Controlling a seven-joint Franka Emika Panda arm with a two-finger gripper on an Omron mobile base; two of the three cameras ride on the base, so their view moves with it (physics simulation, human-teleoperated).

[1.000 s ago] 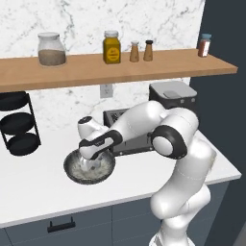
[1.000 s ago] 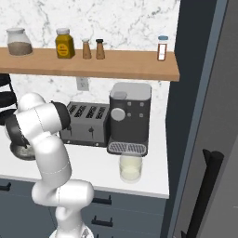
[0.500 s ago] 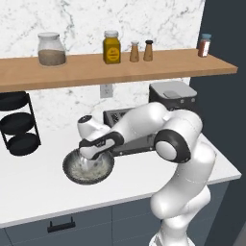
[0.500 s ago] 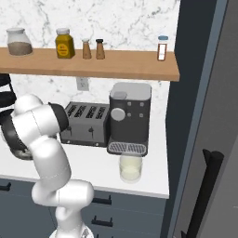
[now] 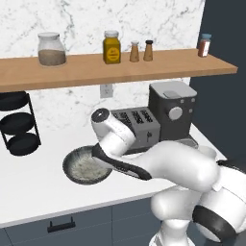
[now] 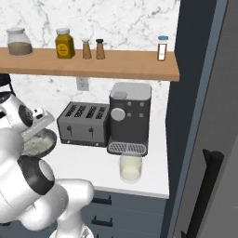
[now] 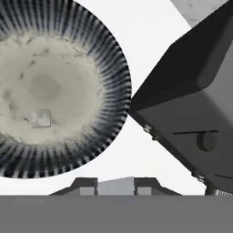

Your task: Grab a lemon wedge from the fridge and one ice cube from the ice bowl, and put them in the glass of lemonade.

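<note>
My arm hides my fingers [image 7: 116, 185] in both base views. In the hand view they pinch a pale ice cube [image 7: 116, 186] between them, above the bench [image 7: 150, 27], just off the ice bowl [image 7: 109, 68]. Another cube [image 7: 42, 118] lies inside it.

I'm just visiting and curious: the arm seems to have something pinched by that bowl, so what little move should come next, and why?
Probably carry it right, toward the glass of lemonade. In the hand view the tool is closed on a pale ice cube, lifted off the ice bowl, and the glass stands past the toaster.
</note>
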